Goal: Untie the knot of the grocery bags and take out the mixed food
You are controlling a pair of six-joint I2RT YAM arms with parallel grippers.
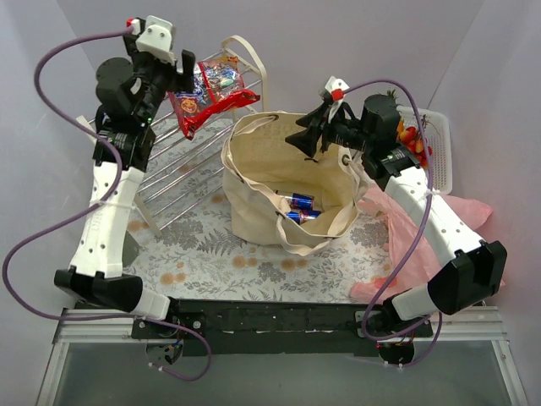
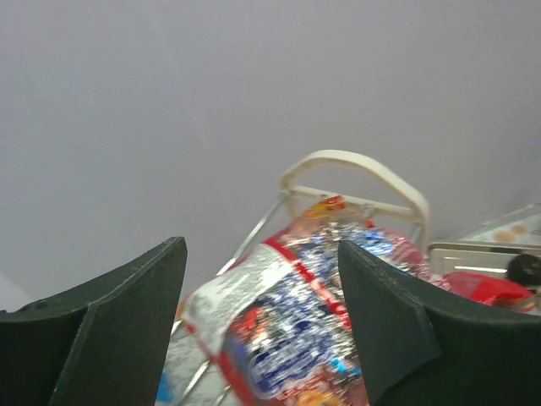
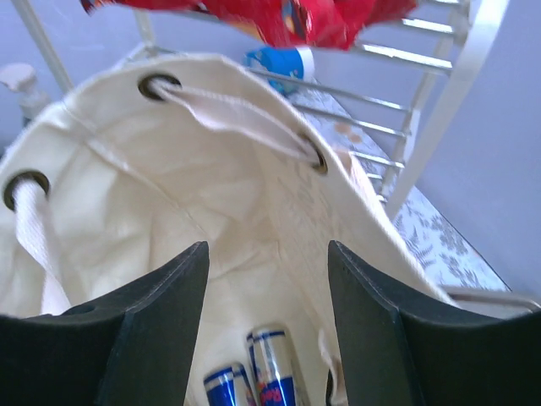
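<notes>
The beige canvas tote stands open mid-table, its cord threaded through metal eyelets. Two blue drink cans lie at its bottom. My right gripper hangs open over the tote's mouth, with nothing between its fingers. Shiny red-edged snack packets rest on the wire rack's upper end. My left gripper is open just left of them; a blurred packet shows between and beyond its spread fingers, untouched. The crinkly pink bag lies flattened under the right arm.
A wire rack with a cream handle slopes across the back left. A white slotted basket at the back right holds small red fruits. A blue-and-white tub sits at the left, beyond the wire rack. Purple walls enclose the table.
</notes>
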